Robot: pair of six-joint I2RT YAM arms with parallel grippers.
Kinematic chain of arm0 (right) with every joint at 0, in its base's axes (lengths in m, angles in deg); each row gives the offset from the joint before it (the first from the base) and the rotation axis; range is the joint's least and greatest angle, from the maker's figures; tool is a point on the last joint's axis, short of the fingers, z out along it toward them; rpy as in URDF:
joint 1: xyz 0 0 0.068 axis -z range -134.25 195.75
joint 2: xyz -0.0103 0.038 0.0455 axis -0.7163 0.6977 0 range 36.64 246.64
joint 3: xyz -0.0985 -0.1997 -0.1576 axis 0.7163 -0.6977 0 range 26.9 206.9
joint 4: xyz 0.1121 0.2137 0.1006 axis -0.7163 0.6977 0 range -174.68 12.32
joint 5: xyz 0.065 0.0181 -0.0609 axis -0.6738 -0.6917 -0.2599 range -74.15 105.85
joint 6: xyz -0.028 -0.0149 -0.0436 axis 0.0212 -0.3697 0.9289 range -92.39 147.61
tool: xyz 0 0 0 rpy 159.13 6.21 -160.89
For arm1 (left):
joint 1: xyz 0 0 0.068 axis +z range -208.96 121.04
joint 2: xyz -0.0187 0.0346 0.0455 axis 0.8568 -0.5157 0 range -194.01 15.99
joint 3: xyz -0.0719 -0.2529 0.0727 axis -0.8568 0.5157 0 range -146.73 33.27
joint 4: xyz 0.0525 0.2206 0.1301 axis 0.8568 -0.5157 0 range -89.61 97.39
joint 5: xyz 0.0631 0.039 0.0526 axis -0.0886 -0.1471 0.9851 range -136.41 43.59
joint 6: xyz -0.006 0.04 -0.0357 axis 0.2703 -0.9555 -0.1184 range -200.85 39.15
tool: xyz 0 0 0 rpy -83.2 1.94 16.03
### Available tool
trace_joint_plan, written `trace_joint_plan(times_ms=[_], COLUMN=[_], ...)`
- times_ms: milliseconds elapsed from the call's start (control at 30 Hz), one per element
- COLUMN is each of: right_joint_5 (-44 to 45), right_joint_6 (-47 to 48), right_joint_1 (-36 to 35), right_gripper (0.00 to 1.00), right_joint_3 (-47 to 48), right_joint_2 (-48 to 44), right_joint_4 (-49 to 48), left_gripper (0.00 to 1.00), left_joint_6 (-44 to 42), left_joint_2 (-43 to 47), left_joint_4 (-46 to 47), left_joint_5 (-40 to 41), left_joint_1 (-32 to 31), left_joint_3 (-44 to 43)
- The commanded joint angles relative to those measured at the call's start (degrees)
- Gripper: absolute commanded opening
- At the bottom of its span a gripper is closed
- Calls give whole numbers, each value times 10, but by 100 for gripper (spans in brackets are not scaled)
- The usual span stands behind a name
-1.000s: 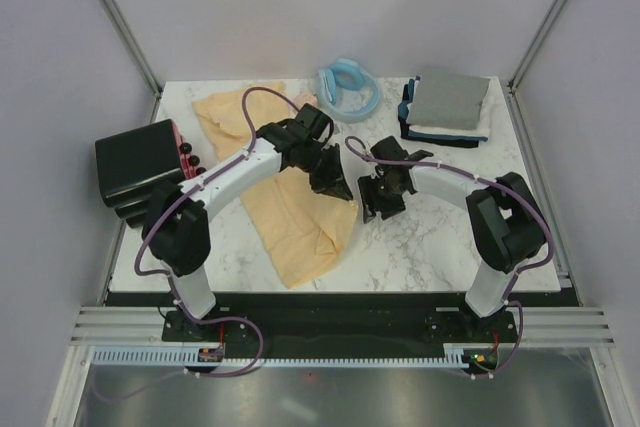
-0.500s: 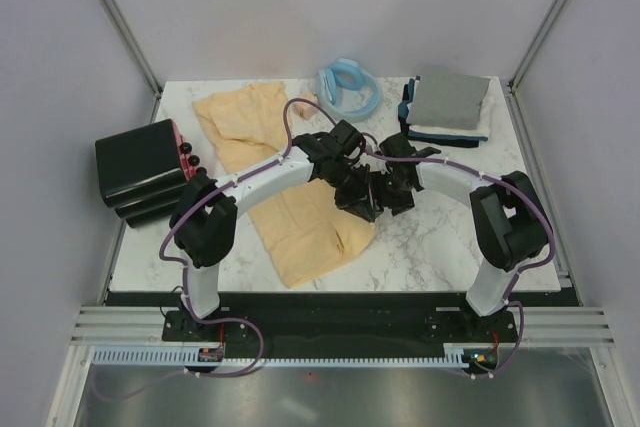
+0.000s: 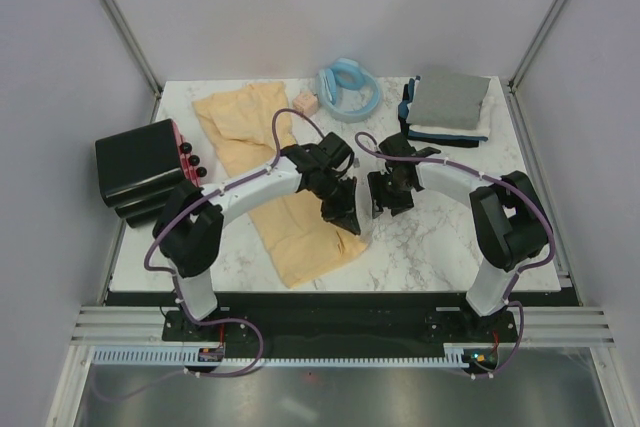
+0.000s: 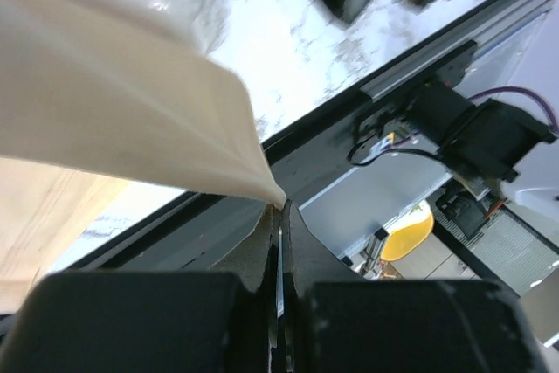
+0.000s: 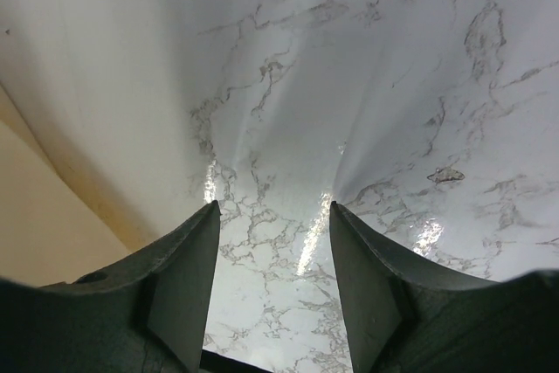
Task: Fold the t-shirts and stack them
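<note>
1. The pale yellow t-shirt (image 3: 250,132) lies on the left half of the marble table (image 3: 450,242). It runs in a long diagonal band from the far left part down toward the near edge.
2. The left pincer (image 3: 345,220) is at the right-hand edge of this shirt, near the middle of the table. Its jaws are together, clamped on a corner of the yellow cloth.
3. In the left wrist view the cloth (image 4: 113,120) tapers to a point that ends at the closed fingertips (image 4: 266,242), with bare marble showing beyond it.
4. The right pincer (image 3: 384,202) is just beside the left one, on its right, above bare marble. Its jaws stand apart with nothing between them.
5. In the right wrist view only veined marble shows between the two fingers (image 5: 188,259), and a strip of the yellow shirt sits at the left border.
6. A folded stack of t-shirts (image 3: 450,112) sits at the far right corner of the table, well apart from both pincers. A grey shirt (image 3: 452,95) is on top, a white one (image 3: 455,133) is beneath it, and a dark navy one (image 3: 408,112) is at the bottom.
7. A light blue ring (image 3: 350,87) rests at the far edge, between the yellow shirt and the stack.
8. A small pink block (image 3: 305,105) sits just left of the ring, by the shirt's far edge. Whether it touches the cloth cannot be told.
9. A black box with a red side (image 3: 135,167) stands at the table's left edge.
</note>
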Motion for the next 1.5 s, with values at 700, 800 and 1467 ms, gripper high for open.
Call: trace_joint_plan(times_ms=[700, 800, 1467], right_joint_5=[-27, -35, -159], right_joint_6=[-4, -4, -14], right_joint_1=[-1, -1, -19], right_gripper=[62, 63, 62], right_joint_3=[-1, -5, -64], right_joint_2=[-27, -34, -133], right_joint_4=[-4, -5, 2], left_gripper=[2, 2, 9], left_joint_6=[28, 29, 37], left_joint_2=[75, 58, 29], left_joint_4=[-16, -18, -81], left_joint_5=[57, 67, 134], left_joint_1=[18, 18, 28], left_joint_3=[215, 208, 209])
